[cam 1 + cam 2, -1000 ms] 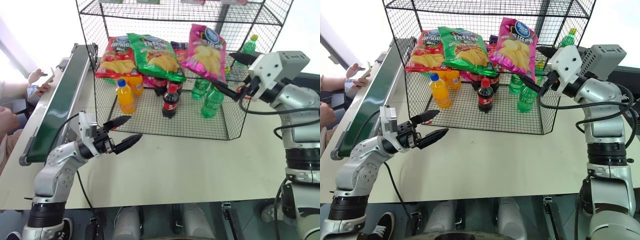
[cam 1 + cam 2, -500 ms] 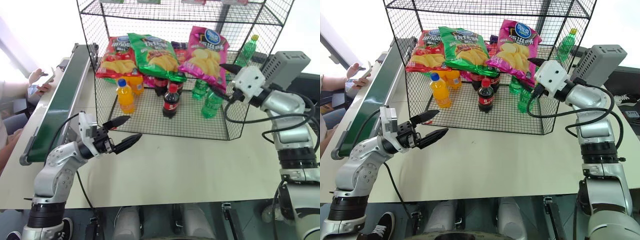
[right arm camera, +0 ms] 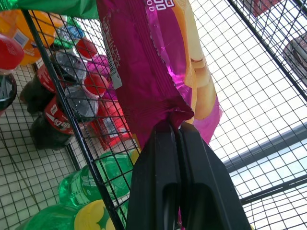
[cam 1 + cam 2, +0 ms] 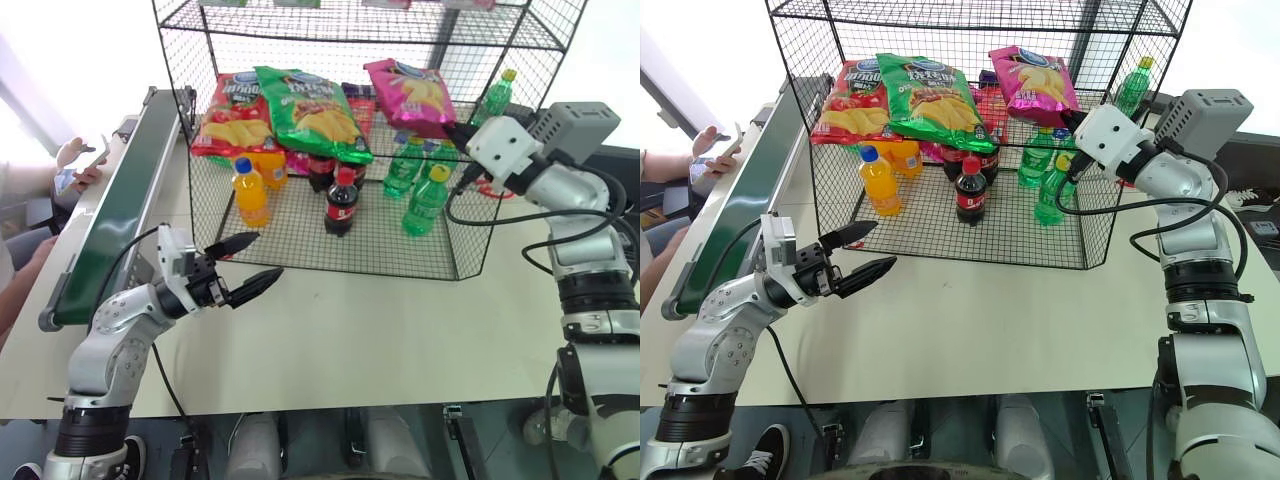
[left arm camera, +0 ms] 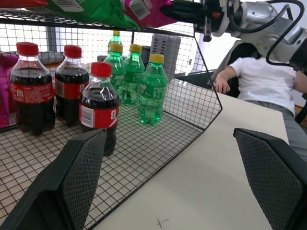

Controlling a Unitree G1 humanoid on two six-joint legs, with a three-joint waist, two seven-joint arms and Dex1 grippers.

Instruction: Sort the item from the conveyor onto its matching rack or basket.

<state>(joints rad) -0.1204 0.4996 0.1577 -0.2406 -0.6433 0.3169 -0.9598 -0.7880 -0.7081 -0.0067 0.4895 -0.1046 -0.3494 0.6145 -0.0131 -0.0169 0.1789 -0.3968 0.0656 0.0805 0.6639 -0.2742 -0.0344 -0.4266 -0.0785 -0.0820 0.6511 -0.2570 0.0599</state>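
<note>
A pale cream tabletop fills the middle and lower part of the head views, with bright white light behind it at the top. At the far left edge a seated person's hand holds a phone beside the conveyor, whose dark-green belt runs diagonally up the left side toward the upper centre. Low on the left, the left gripper hovers over the bare table with its two black fingers spread wide and nothing between them.

In the upper centre stands the black wire-mesh rack. On its middle tier, from left to right, lie a red chip bag, a green chip bag and the magenta-pink crisp bag, which is held tilted up at the right end of that tier. Below, on the bottom grid, stand orange drink bottles, cola bottles and green soda bottles.

At the upper right, the right gripper reaches to the rack's right side; its fingers are pressed together, pinching the bag's crimped edge, as the right wrist view shows. In the left wrist view, a second seated person in a white shirt is at the right beyond the table.
</note>
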